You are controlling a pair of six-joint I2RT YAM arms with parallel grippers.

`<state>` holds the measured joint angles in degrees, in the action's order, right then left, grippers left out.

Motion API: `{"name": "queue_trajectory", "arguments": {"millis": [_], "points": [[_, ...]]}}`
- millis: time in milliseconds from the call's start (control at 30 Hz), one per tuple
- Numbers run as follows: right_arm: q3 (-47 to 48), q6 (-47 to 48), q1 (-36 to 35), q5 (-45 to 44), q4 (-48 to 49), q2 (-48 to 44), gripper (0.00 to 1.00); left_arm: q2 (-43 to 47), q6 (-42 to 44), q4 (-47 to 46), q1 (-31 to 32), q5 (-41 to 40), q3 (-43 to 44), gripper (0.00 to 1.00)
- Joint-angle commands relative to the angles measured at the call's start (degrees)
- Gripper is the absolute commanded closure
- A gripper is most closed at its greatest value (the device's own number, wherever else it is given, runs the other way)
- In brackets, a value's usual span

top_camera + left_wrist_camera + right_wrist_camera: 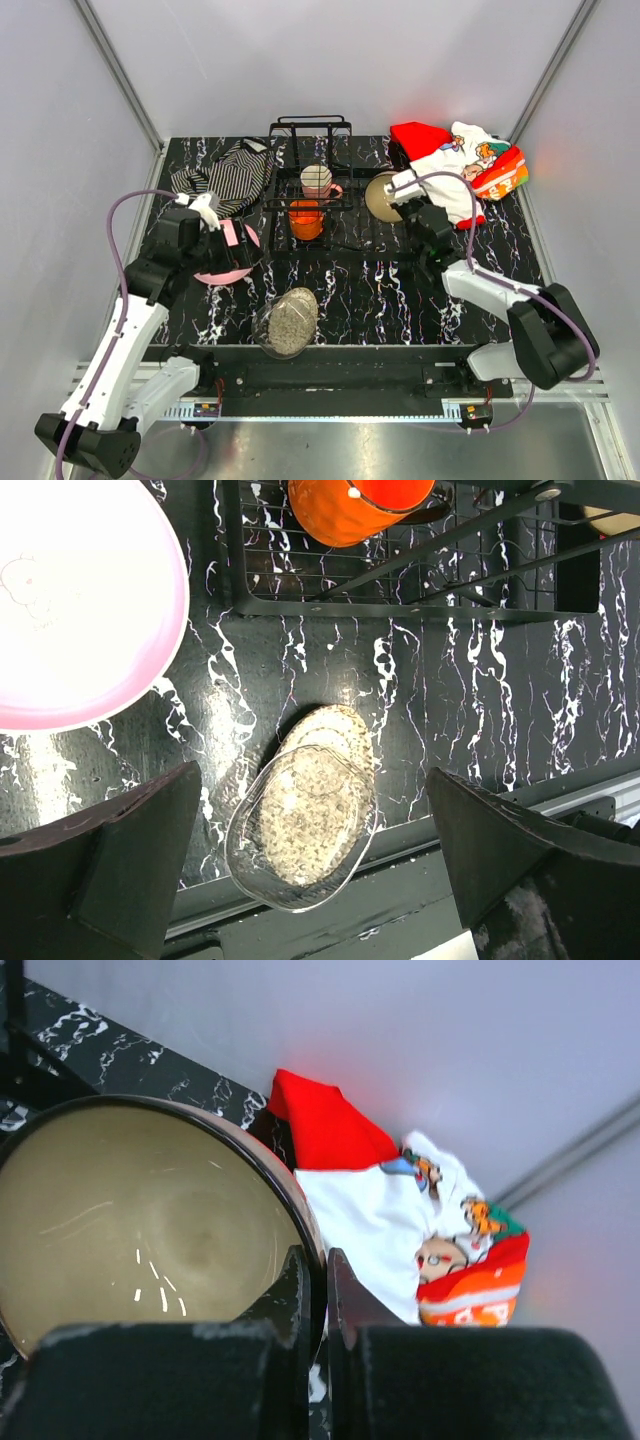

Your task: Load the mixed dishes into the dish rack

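Black wire forms the dish rack (400,607), which stands at the back centre of the marbled tabletop (400,290). The small orange cup (306,218) and the cream-pink mug (318,181) sit inside it. Just right of the rack, the right end effector (325,1280) is pinched narrow on the rim of the brownish bowl (140,1220), holding it tipped on edge. The left end effector (312,810) hangs with its fingers spread wide and empty, beside the pink round plate (70,600) lying flat left of the rack. The tan-gold patterned plate (290,320) rests near the front edge. A striped cloth (225,175) and a red-white printed cloth (455,160) lie at the back corners.
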<state>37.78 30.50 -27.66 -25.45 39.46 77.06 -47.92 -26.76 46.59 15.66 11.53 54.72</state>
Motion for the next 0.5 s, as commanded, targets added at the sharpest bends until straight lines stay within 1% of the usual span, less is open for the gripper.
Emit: {"name": "queue_trajectory", "arguments": {"millis": [0,233,467], "points": [[-2.97,16.68,0.33,11.37,25.56,2.65,1.0,-0.59,1.71,-2.99,-0.37,0.16,1.18,0.01],[-3.68,22.58,1.64,10.69,29.27,8.1,1.0,-1.91,2.42,-3.26,-0.46,0.86,1.62,0.01],[-2.89,28.2,3.31,9.72,34.97,12.59,1.0,-3.58,2.95,-3.78,-0.63,2.35,2.41,0.01]]}}
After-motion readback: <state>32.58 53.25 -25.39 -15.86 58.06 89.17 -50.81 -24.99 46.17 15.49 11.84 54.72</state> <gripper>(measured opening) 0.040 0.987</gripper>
